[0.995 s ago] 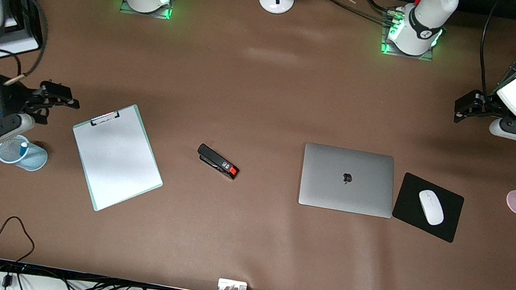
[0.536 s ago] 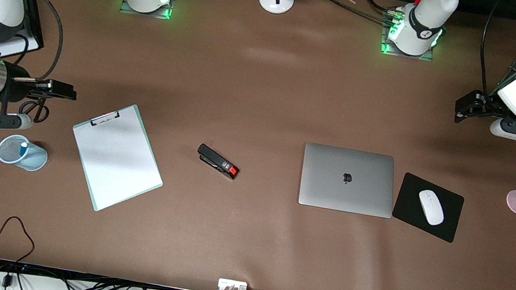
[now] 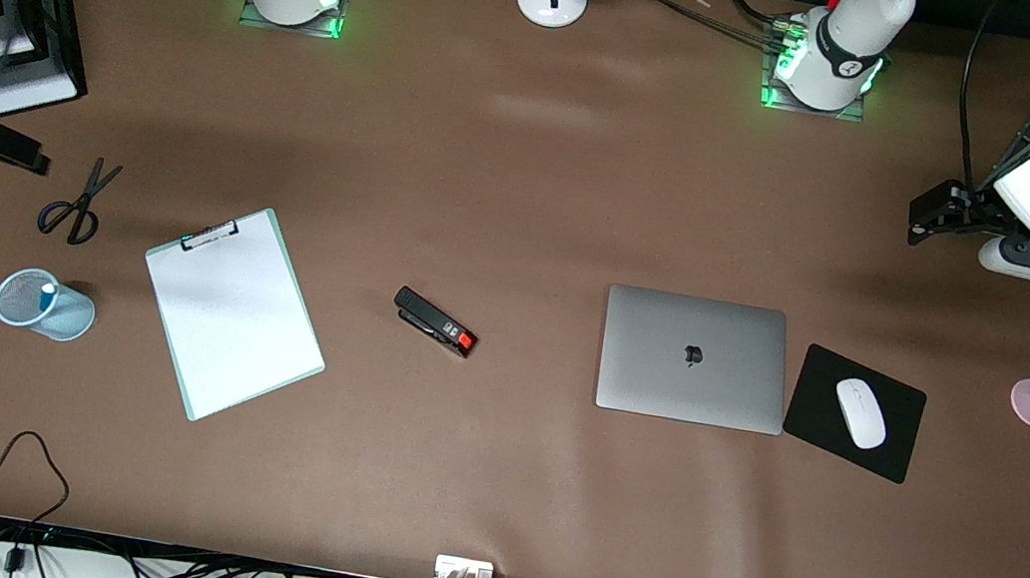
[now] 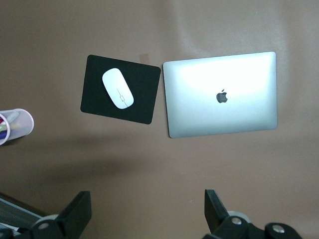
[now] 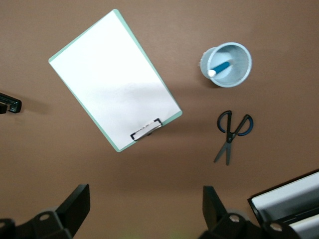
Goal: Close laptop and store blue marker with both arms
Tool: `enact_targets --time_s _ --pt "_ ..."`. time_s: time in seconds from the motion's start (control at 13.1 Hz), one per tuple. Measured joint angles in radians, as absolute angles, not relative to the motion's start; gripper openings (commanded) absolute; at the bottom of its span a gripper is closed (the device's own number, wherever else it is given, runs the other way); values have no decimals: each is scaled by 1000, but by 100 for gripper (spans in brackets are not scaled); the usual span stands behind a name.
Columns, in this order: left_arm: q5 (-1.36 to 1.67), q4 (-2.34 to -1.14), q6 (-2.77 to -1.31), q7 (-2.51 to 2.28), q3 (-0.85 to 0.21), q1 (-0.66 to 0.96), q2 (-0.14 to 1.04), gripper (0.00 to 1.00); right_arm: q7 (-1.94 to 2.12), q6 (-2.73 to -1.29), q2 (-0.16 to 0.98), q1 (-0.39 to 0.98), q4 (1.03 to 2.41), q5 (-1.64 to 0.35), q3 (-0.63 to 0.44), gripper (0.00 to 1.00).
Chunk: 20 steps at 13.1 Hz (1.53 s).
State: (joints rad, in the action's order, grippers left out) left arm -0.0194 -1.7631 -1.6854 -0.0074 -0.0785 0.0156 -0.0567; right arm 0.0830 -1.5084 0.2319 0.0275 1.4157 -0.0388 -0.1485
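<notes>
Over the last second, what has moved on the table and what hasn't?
The right gripper pulled up and back from over the blue mesh cup toward the right arm's end of the table, uncovering the scissors; its fingers are open, holding nothing. The blue marker stayed in the cup, the laptop stayed closed, and the left gripper kept waiting, open, at its own end.

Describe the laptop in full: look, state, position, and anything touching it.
The laptop is slim, silver-grey and metal-looking, with rounded corners and a dark apple logo at the centre of its lid. It is shut and lies flat on the brown table, between the stapler and the black mouse pad, whose corner almost meets its edge. Neither gripper touches it; the left wrist view looks down on it from above.
</notes>
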Motion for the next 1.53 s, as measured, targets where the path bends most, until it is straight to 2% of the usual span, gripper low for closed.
enact_targets --time_s 0.23,1.53 --pt "-19 -1763 -1685 -7 -79 15 -57 100 88 -1526 163 31 1499 -38 -132 100" --pt "-19 -1763 -1685 -7 -79 14 -57 100 47 -1597 61 60 1628 -17 -121 100"
